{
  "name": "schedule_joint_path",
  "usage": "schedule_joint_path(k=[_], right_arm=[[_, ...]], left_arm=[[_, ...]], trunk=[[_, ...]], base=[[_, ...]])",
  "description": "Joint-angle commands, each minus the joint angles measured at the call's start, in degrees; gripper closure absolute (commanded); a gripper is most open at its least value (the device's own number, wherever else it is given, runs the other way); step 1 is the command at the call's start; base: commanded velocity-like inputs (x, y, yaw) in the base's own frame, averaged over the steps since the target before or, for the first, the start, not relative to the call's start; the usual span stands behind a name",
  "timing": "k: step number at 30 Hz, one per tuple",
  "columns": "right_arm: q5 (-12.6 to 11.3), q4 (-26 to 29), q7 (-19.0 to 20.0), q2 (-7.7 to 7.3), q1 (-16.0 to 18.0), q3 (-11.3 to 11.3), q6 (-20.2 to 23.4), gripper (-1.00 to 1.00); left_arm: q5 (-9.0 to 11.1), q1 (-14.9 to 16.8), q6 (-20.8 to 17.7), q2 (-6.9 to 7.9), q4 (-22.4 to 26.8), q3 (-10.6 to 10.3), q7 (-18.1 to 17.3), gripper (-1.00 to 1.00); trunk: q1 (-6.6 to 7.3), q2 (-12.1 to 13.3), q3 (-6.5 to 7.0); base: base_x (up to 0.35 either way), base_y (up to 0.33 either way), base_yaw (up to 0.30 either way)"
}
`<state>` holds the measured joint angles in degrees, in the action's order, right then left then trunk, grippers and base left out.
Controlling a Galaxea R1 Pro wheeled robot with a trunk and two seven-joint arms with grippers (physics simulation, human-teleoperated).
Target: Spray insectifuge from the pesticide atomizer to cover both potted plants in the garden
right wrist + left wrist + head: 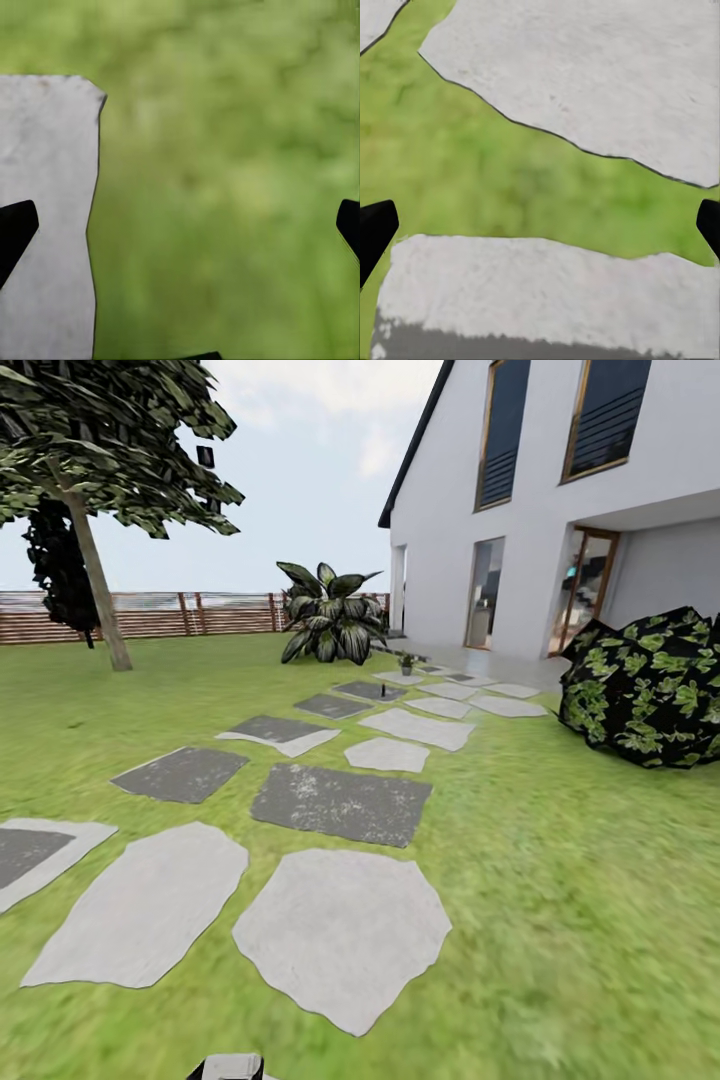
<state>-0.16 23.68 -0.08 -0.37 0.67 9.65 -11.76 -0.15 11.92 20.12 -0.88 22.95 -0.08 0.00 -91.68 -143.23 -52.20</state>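
Far up the stone path, at about twelve o'clock from the robot, a small dark upright object (383,712) stood on a slab; it was too small to tell, though it may have been the atomizer. Just beyond it, toward one o'clock, sat a low green plant (406,660), probably one of the potted plants. Both lay well apart from the arms, so neither arm was clearly nearer. The left gripper (540,229) hung wide open over slabs and grass, holding nothing. The right gripper (180,229) was equally spread and empty above the lawn (225,187).
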Motion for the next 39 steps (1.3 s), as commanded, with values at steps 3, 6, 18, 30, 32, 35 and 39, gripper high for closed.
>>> schedule_joint_path(k=[3,6,18,30,32,35,39], right_arm=[[0.0,0.0,0.0,0.01,0.0,0.1,-0.2,-1.00],[0.0,-0.1,0.0,0.01,0.0,0.0,-0.2,-1.00],[0.0,-0.1,0.0,0.01,0.0,0.0,-0.2,-1.00],[0.0,-0.1,0.0,0.01,0.0,0.0,-0.2,-1.00],[0.0,-0.1,0.0,0.01,0.0,0.0,-0.2,-1.00],[0.0,-0.1,0.0,0.01,0.0,0.0,-0.2,-1.00],[0.0,-0.1,0.0,0.03,0.0,0.0,-0.2,-1.00]], left_arm=[[0.0,0.0,0.2,-0.01,0.0,0.0,0.0,-1.00],[0.0,0.0,0.2,-0.02,-0.1,0.0,0.0,-1.00],[0.0,0.0,0.2,0.00,0.0,0.0,0.0,-1.00],[0.0,0.0,0.2,0.00,-0.1,0.0,0.0,-1.00],[0.0,0.0,0.2,0.00,-0.1,0.0,0.0,-1.00],[0.0,0.0,0.2,-0.02,0.0,0.0,0.0,-1.00],[0.0,0.0,0.2,0.00,0.0,0.0,0.0,-1.00]], trunk=[[-0.02,0.0,-0.19],[-0.02,0.0,-0.24],[-0.02,0.0,-0.25],[-0.02,0.0,-0.25],[-0.02,0.0,-0.25],[-0.02,0.0,-0.25],[-0.02,0.0,-0.25]], base=[[0.284,0.000,0.000],[0.283,0.000,0.000],[0.281,0.000,0.000],[0.278,0.000,0.000],[0.277,0.000,0.000],[0.277,0.000,0.000],[0.276,0.000,0.000]])
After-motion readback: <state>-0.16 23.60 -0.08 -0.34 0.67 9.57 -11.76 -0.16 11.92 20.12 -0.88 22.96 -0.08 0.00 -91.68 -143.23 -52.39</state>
